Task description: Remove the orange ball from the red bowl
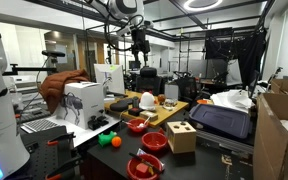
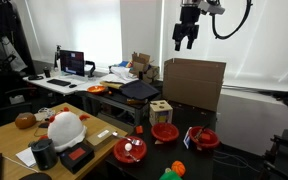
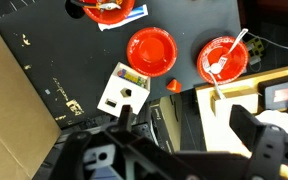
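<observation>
The orange ball [image 1: 115,142] lies on the black table beside a green object [image 1: 104,139], outside every bowl; it also shows in an exterior view [image 2: 180,166]. It is out of the wrist view. The red bowl [image 3: 150,46], empty, sits next to a wooden block box [image 3: 124,92] and shows in both exterior views [image 1: 154,141] [image 2: 165,131]. My gripper [image 2: 187,38] hangs high above the table, open and empty, also in an exterior view [image 1: 137,40]. In the wrist view its fingers [image 3: 184,120] are spread wide.
Two other red bowls hold items: one with a white utensil [image 3: 222,60] and one at the frame top [image 3: 106,10]. A small red-orange piece [image 3: 173,85] lies by the box. A large cardboard box [image 2: 193,82] and a wooden table [image 2: 24,135] flank the black table.
</observation>
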Robot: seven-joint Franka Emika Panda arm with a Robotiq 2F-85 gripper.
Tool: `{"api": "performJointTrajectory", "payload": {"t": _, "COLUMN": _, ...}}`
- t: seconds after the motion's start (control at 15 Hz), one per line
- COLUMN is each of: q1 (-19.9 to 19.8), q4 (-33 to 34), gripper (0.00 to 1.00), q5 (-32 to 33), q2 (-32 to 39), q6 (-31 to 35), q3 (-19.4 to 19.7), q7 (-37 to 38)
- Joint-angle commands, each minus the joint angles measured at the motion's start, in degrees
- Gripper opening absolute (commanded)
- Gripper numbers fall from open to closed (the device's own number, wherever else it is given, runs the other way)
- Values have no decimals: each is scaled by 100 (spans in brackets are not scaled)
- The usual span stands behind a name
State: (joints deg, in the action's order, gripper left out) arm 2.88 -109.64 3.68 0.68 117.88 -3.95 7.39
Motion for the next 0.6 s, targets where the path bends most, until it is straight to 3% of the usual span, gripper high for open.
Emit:
{"api": "performJointTrajectory", "payload": {"t": 0.0, "q1": 23, "q4": -426, "gripper": 100, "q5": 54, "q2": -505, "q6": -85, "q3": 17, "q7": 248}}
{"api": "performJointTrajectory", "payload": {"t": 0.2, "q1": -28, "q4": -711, "gripper": 100, "q5": 85, "q2": -783, "q6": -122, "q3": 40, "q7": 236}}
{"api": "performJointTrajectory", "payload": {"t": 0.27, "q1": -5, "q4": -359, "gripper": 100, "q5": -1, "q2": -413, "q6": -33, "q3": 18, "q7": 91}}
{"api": "performJointTrajectory", "payload": {"t": 0.53, "q1": -24, "q4": -571, "gripper": 100, "q5": -1, "q2": -612, "q6": -35, "q3": 42, "q7": 90}}
